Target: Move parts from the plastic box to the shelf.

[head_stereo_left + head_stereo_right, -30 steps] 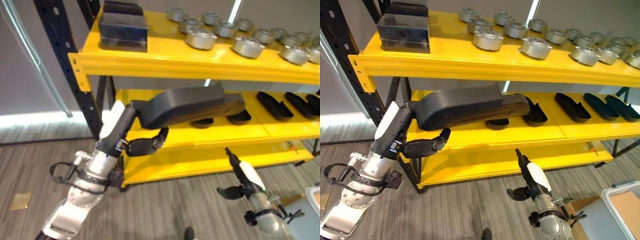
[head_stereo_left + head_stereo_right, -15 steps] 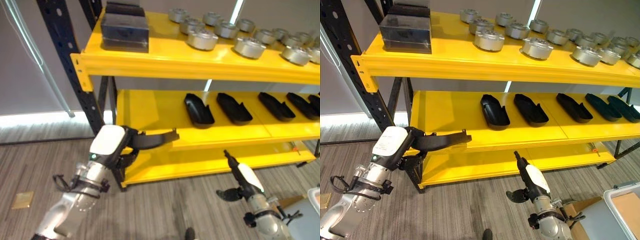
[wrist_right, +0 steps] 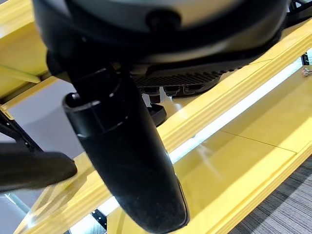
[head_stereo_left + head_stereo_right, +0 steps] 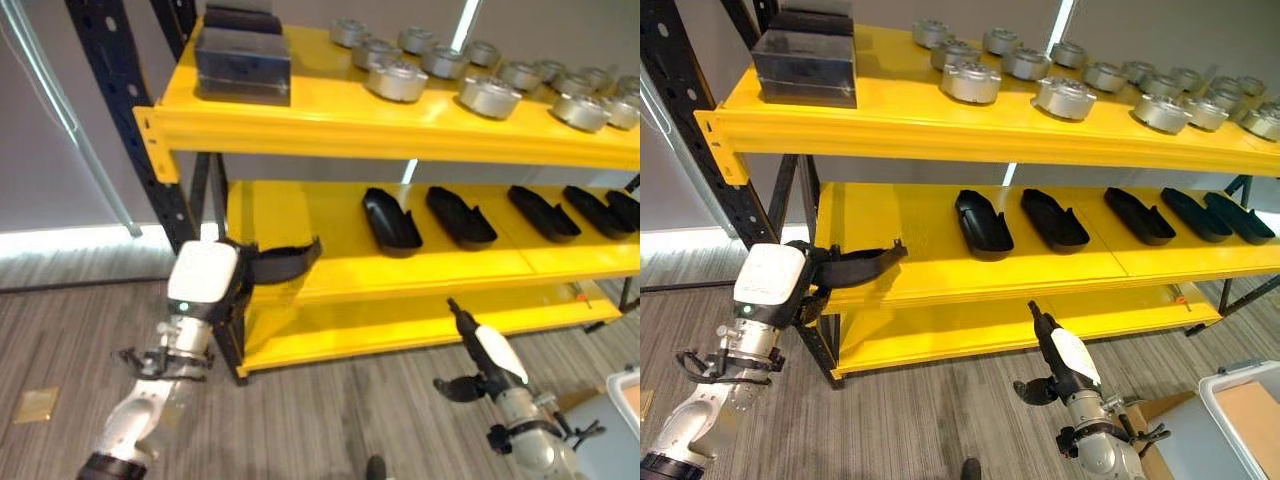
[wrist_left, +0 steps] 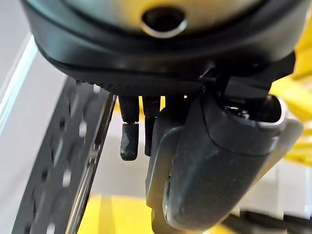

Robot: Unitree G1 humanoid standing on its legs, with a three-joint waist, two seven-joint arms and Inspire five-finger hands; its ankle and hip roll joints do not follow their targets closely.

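No readable print. The left hand (image 4: 845, 270), seemingly grasping a black part (image 4: 878, 258), reaches the yellow shelf (image 4: 940, 290); right hand (image 4: 1045, 370) hangs released below it.

no readable text, labels or numbers, seemingly none anywhere

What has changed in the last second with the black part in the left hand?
The left hand has lowered the long black part from in front of the middle shelf and swung it down to the shelf's left front corner, fingers curled on it throughout. The right hand stayed low before the shelf. The black trays and metal discs stayed in place.
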